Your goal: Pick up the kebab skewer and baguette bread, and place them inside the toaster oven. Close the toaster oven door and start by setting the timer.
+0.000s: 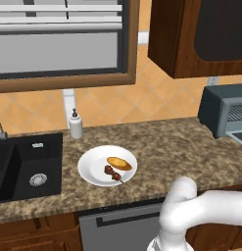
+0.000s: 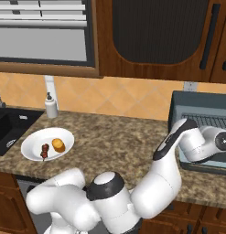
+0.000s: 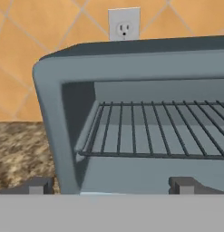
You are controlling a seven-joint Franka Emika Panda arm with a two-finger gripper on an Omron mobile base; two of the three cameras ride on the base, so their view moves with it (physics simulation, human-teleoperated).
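So the hand (image 3: pixel 111 185) is spread wide with nothing in it, parked right at the mouth of the toaster oven (image 3: pixel 131 113), whose wire rack (image 3: pixel 154 131) is bare. The kebab skewer (image 1: pixel 112 172) and baguette bread (image 1: pixel 119 163) sit together on the white plate (image 1: pixel 90 169), well off along the worktop (image 1: pixel 171 147) near the sink (image 1: pixel 24 166).

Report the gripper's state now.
Gripper: open, holding nothing, facing the open toaster oven.
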